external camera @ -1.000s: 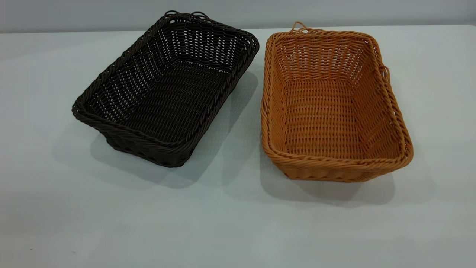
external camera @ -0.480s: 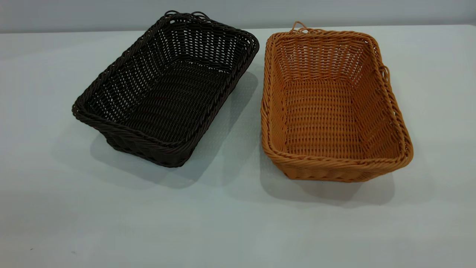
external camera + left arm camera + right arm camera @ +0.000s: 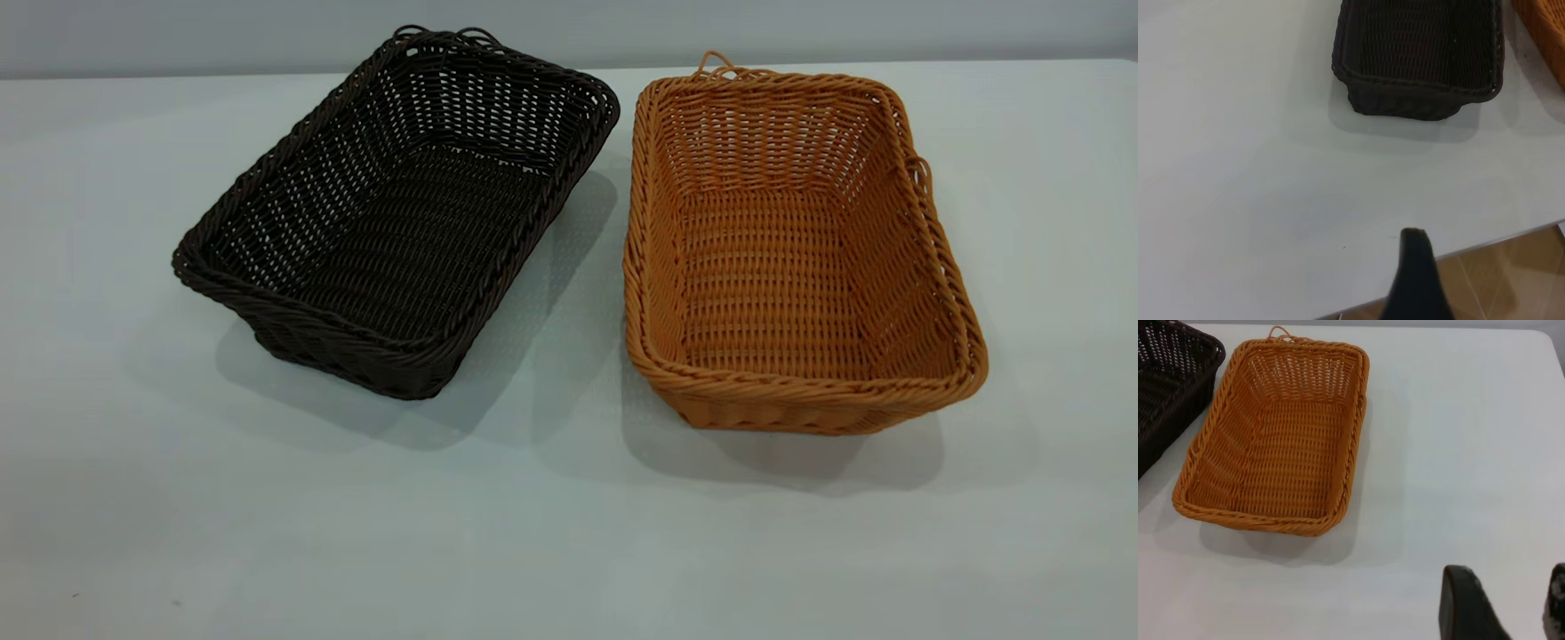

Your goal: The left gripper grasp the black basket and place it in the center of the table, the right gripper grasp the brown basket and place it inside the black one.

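The black basket (image 3: 400, 213) stands on the table (image 3: 551, 533) at the left, turned at an angle, empty. The brown basket (image 3: 791, 249) stands beside it at the right, empty, a narrow gap between them. Neither gripper shows in the exterior view. In the left wrist view the black basket (image 3: 1421, 57) lies well ahead of my left gripper (image 3: 1415, 280), which hangs over the table's near edge. In the right wrist view the brown basket (image 3: 1278, 433) lies ahead of my right gripper (image 3: 1508, 600), which is open, empty and clear of it.
The table's front edge (image 3: 1485, 245) runs close to the left gripper, with brown floor (image 3: 1511, 280) below it. Bare tabletop lies in front of both baskets (image 3: 533, 551) and to the right of the brown one (image 3: 1458, 453).
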Robot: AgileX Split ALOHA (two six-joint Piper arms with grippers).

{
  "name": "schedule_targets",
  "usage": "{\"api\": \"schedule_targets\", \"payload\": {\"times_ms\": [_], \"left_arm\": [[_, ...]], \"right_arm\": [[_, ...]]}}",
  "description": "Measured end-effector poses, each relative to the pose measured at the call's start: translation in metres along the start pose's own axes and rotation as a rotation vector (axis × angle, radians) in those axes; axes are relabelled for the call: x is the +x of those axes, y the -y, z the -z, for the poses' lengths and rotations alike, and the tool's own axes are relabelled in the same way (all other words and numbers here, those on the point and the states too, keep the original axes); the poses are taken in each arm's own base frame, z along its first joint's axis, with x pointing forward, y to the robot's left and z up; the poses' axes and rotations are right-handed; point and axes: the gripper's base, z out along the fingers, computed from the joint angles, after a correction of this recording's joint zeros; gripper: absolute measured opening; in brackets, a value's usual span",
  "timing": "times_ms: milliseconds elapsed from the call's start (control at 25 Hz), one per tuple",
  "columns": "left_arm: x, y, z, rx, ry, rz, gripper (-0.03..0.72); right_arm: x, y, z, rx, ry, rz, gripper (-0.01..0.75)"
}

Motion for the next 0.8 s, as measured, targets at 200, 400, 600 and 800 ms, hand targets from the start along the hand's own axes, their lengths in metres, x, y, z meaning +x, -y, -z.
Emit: {"api": "schedule_targets", "payload": {"times_ms": [200, 400, 600, 800], "left_arm": [[-0.010, -0.001, 0.005, -0.011, 0.051, 0.024, 0.489], [-0.050, -0.011, -0.004, -0.031, 0.100, 0.068, 0.489], [-0.096, -0.030, -0.044, -0.045, 0.033, 0.113, 0.489], [-0.144, -0.050, -0.096, -0.054, -0.056, 0.144, 0.489]], "right_arm": [[0.000, 0.000, 0.000, 0.000, 0.000, 0.000, 0.239], [0.000, -0.001, 0.000, -0.012, 0.002, -0.014, 0.253], [-0.004, -0.003, 0.001, -0.029, 0.043, -0.093, 0.414], [-0.022, 0.000, -0.001, -0.021, 0.042, -0.145, 0.627]]}}
